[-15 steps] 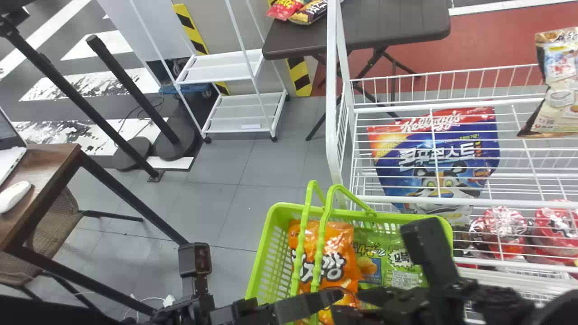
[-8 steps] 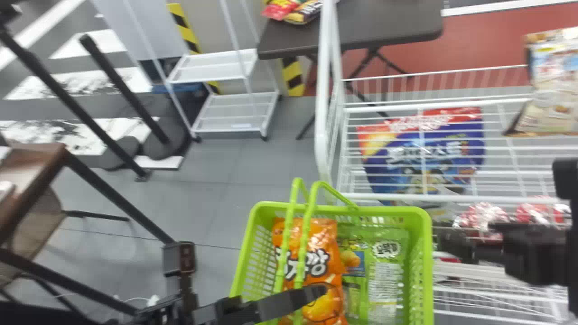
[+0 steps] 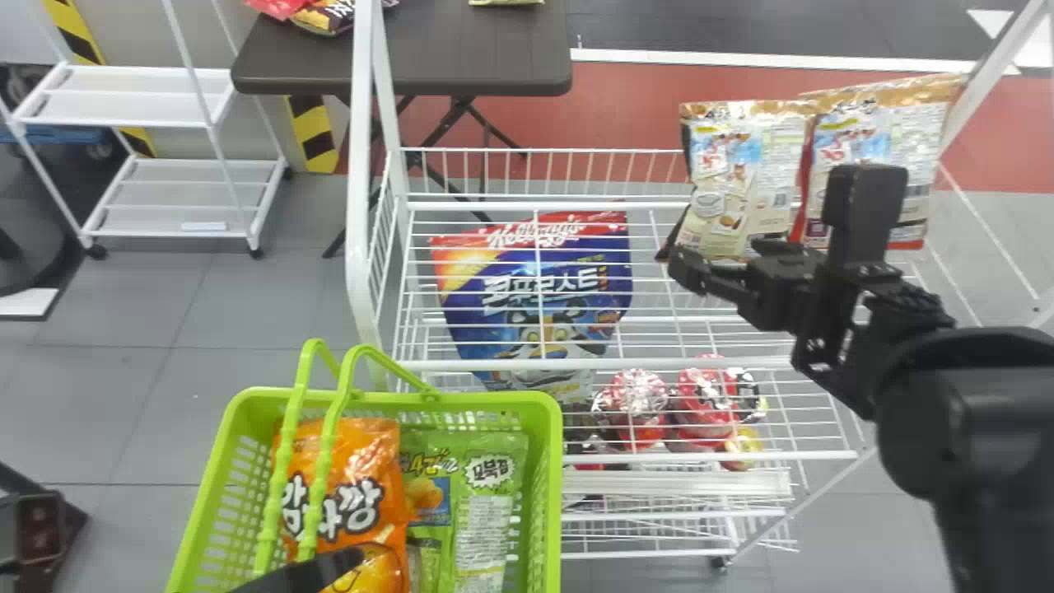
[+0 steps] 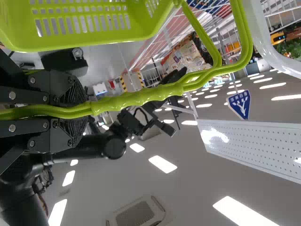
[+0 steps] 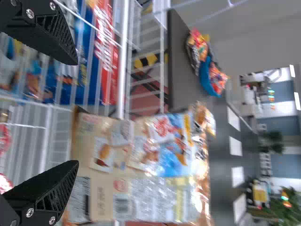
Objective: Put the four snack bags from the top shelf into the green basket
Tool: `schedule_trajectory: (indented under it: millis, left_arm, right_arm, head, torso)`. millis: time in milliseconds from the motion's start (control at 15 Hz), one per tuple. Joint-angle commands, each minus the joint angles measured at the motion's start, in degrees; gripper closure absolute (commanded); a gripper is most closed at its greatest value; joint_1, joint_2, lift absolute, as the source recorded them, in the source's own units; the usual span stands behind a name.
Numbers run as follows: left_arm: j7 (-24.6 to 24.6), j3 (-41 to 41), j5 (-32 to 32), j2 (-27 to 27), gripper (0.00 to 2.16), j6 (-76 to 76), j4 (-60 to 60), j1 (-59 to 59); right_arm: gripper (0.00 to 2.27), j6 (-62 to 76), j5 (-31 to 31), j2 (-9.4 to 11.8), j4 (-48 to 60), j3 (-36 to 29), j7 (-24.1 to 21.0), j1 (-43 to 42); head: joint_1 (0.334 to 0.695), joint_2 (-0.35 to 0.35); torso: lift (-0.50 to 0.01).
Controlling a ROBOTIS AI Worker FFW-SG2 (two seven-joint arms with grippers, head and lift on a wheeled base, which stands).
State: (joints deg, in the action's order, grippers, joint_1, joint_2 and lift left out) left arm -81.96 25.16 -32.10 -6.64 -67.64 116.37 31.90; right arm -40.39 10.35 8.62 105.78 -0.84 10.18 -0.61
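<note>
**Centre on the bag before you close**

Your right gripper [image 5: 75, 113] is released, its fingers spread towards the left beige bag [image 3: 737, 181], which looks off centre between them. Line up first, then advance level and pinch firmly without crushing. That bag stands at the top shelf's [image 3: 535, 363] back edge; the right beige bag [image 3: 922, 156] is beside it, nearer the back right corner, so avoid knocking it. Lift clear of the rails before crossing. Your left gripper [image 4: 88, 109] grasps the handles [image 4: 136, 100]; keep the green basket [image 3: 473, 401] steady.
</note>
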Motion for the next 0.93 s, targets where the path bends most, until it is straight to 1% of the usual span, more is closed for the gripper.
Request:
schedule_trajectory:
  millis: [0,67,133,200,267,333,400,467,533,867]
  left_arm:
    - [-0.1,0.2,-0.2,0.0,2.15,0.0,0.0,0.2]
    - [-0.1,0.3,-0.2,0.0,2.15,0.0,0.0,0.3]
    - [-0.1,0.4,-0.2,0.0,2.15,0.2,0.0,0.3]
    - [-0.2,0.4,-0.3,0.0,2.15,0.2,0.0,0.4]
    - [-0.2,0.5,-0.3,0.0,2.15,0.2,0.0,0.4]
    - [-0.2,0.6,-0.3,0.0,2.15,0.2,0.0,0.4]
    - [-0.2,0.9,-0.3,0.0,2.15,0.2,-0.1,0.4]
    - [-0.1,0.9,-0.4,0.0,2.15,0.2,-0.1,0.4]
    - [0.0,0.9,-0.4,0.0,2.15,0.2,-0.1,0.4]
    - [0.0,1.0,-0.3,-0.1,2.15,0.0,-0.2,0.4]
  right_arm:
    - [0.06,7.7,-2.8,-0.7,-10.2,0.8,-0.6,-5.7]
    - [0.07,9.5,-5.2,-0.7,-14.7,2.1,-2.2,-8.4]
    - [0.07,10.7,-6.3,-0.9,-19.1,2.6,-2.5,-10.7]
    - [0.09,13.9,-7.2,-1.6,-23.7,2.6,-2.9,-12.7]
    - [0.19,15.6,-8.9,-2.1,-26.7,2.7,-4.2,-13.6]
    - [0.41,15.6,-10.1,-2.6,-28.3,3.0,-4.4,-14.4]
    - [1.01,15.5,-11.2,-2.7,-29.3,3.3,-4.5,-14.8]
    - [1.98,15.6,-10.6,-2.8,-29.4,3.6,-5.3,-14.5]
    - [2.26,16.2,-10.8,-3.3,-29.2,3.6,-7.5,-13.8]
    - [2.26,21.4,-9.6,-3.3,-26.3,3.1,-7.6,-10.4]
  head:
    - [0.695,-0.073]
    - [0.695,-0.077]
    - [0.695,-0.086]
    - [0.695,-0.090]
    - [0.695,-0.093]
    - [0.695,-0.094]
    - [0.695,-0.098]
    - [0.695,-0.097]
    - [0.695,-0.095]
    - [0.695,-0.091]
  torso:
    - [-0.001]
    - [-0.001]
    - [-0.001]
    - [-0.001]
    - [-0.001]
    - [-0.001]
    - [-0.001]
    - [-0.001]
    - [-0.001]
    - [-0.001]
